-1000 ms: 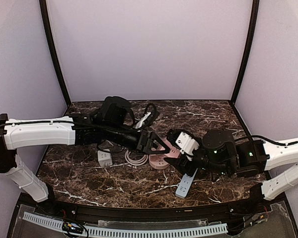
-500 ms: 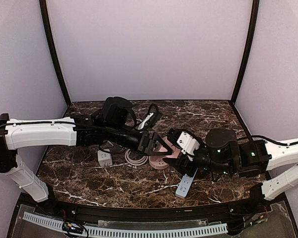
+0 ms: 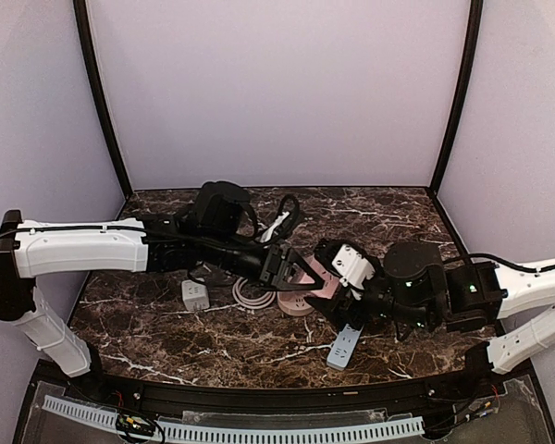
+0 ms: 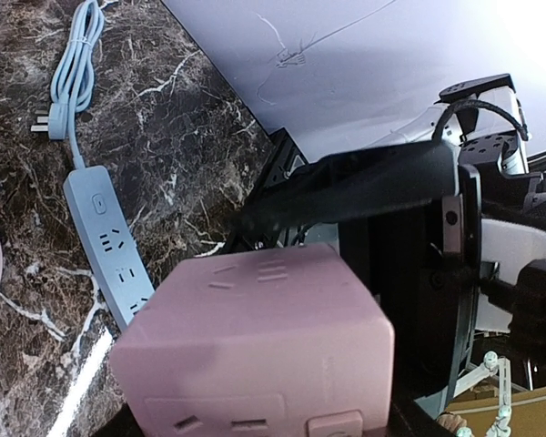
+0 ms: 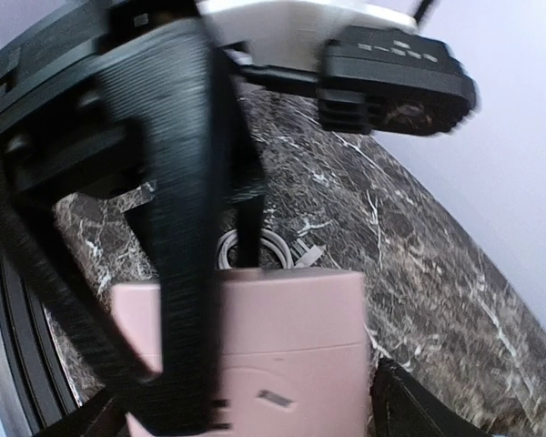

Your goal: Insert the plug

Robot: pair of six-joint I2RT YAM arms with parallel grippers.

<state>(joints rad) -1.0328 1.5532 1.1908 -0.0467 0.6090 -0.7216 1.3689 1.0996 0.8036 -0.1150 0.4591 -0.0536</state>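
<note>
A pink socket cube (image 3: 321, 279) hangs above the table's middle between both grippers. My left gripper (image 3: 301, 275) comes in from the left and is shut on it. In the left wrist view the cube (image 4: 264, 346) fills the space between the jaws. My right gripper (image 3: 339, 280) faces it from the right, its jaws open around the cube (image 5: 291, 337), and a thin gap shows beside the right finger (image 5: 414, 405). A white coiled cable (image 5: 255, 244) with its plug (image 5: 307, 253) lies on the table under the cube.
A blue power strip (image 3: 344, 342) lies near the front, its cord (image 4: 73, 64) bundled beyond it. A round pink socket (image 3: 294, 302), the white coil (image 3: 252, 295) and a white cube adapter (image 3: 195, 295) lie left of centre. Black cables (image 3: 282, 208) run along the arms.
The right gripper's jaws have widened around the pink cube and that arm has shifted slightly. The left gripper stays on the cube, barely moved.
</note>
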